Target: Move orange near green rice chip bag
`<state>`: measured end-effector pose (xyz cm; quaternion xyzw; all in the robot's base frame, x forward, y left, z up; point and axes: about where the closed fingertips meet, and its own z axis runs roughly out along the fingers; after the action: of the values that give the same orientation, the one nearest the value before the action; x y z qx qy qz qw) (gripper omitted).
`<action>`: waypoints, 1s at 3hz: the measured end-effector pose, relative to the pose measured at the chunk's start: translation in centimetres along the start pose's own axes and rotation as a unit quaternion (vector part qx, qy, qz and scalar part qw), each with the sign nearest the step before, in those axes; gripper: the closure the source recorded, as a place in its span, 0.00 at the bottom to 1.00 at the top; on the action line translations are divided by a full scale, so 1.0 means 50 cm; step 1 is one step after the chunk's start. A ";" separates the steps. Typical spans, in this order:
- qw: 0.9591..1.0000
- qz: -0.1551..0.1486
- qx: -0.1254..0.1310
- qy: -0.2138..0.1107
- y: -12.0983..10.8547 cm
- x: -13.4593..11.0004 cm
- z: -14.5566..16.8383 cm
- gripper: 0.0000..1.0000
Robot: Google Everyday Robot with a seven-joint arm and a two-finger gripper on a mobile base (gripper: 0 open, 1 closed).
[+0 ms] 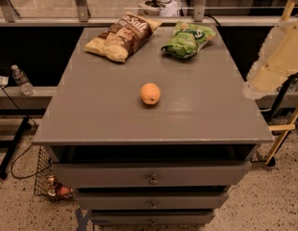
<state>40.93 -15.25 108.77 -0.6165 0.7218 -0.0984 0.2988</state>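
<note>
A small round orange fruit (150, 93) sits alone near the middle of a flat grey cabinet top (101, 114), well apart from every edge, with bare surface on all sides. At the far edge lie a crinkled bright-green rice chip bag (188, 39), toward the right corner, and a larger tan-and-brown chip bag (123, 36) to its left. The two bags are apart, and open grey surface runs between the orange and the green bag.

The robot's pale cream gripper (279, 61) hangs at the right edge of the view, off the side of the cabinet and above floor level, well clear of the orange and both bags. It appears only as a blurred, slanting shape cut off by the frame, and whether it is spread or closed cannot be made out.

Below the top, grey drawers (151, 174) with small round knobs face the camera. A clear plastic bottle (21, 81) stands on a ledge to the left, and a wire basket (43, 170) sits on the floor beside the cabinet, its contents indistinct.
</note>
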 end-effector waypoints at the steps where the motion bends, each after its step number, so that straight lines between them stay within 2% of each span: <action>1: 0.996 0.008 -0.043 -0.078 -0.024 -0.083 0.104 0.00; 2: 0.987 0.003 -0.096 -0.132 -0.038 -0.191 0.233 0.00; 3: 0.980 -0.002 -0.144 -0.137 -0.021 -0.273 0.348 0.00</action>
<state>52.27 1.43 99.58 -0.6621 0.6794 0.0913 0.3028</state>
